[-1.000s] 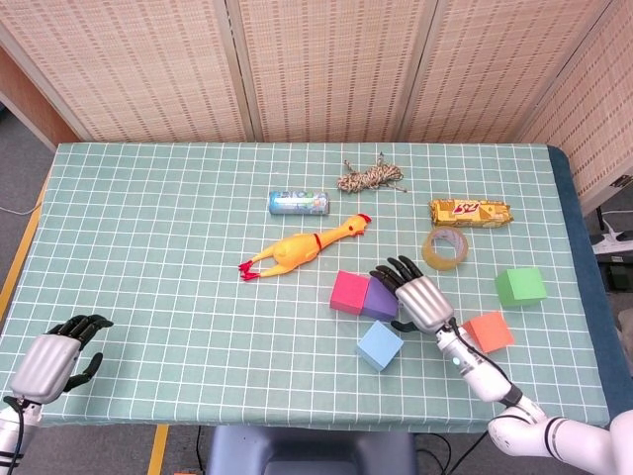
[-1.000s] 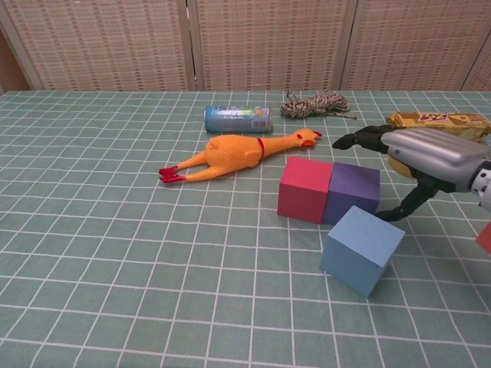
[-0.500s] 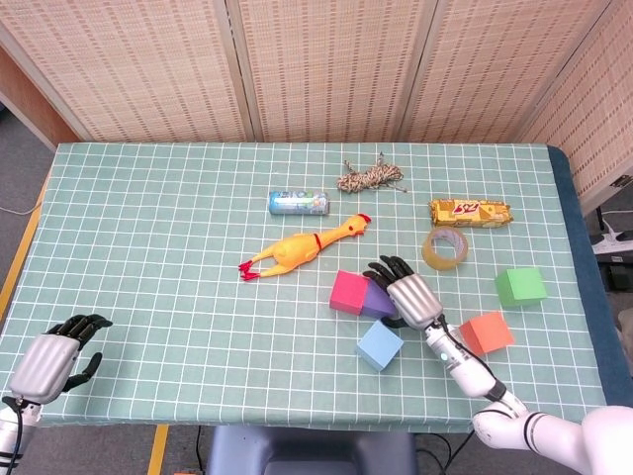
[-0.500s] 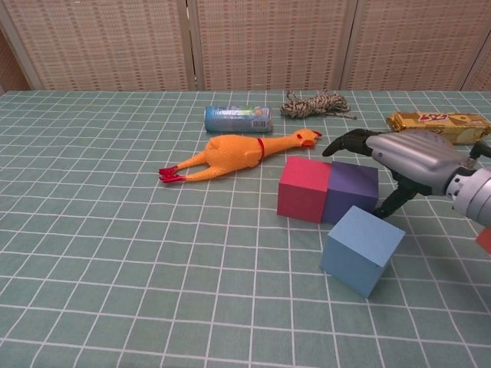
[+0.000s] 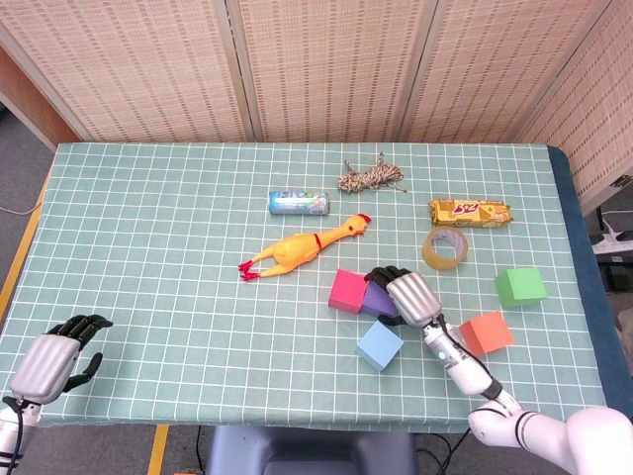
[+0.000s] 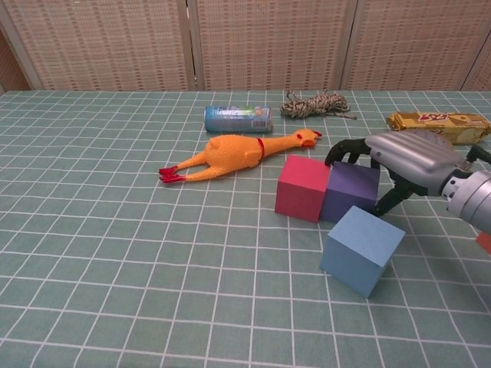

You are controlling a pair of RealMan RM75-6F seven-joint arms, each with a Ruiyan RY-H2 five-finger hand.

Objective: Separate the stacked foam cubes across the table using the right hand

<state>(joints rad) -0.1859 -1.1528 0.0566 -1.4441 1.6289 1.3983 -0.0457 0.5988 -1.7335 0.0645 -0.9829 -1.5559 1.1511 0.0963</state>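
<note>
A purple foam cube (image 6: pixel 349 192) stands on the table, touching a pink cube (image 6: pixel 302 188) on its left. My right hand (image 6: pixel 406 157) lies over the purple cube (image 5: pixel 374 298): its fingers (image 6: pixel 338 152) curl down over the cube's far edge and the thumb presses its right side. A light blue cube (image 6: pixel 360 249) sits tilted just in front, close to the purple one. In the head view an orange-red cube (image 5: pixel 487 332) and a green cube (image 5: pixel 521 286) lie apart to the right of my right hand (image 5: pixel 407 295). My left hand (image 5: pixel 49 361) rests at the front left corner, holding nothing.
A yellow rubber chicken (image 5: pixel 302 249) lies just behind the pink cube (image 5: pixel 348 290). Further back are a small blue can (image 5: pixel 299 203) on its side and a rope bundle (image 5: pixel 370 178). A gold snack packet (image 5: pixel 472 211) and a tape roll (image 5: pixel 445 248) sit at the back right.
My right hand has moved left and its fingers have curled down onto the purple cube. The purple and pink cubes have shifted slightly left. The left hand has not moved.
</note>
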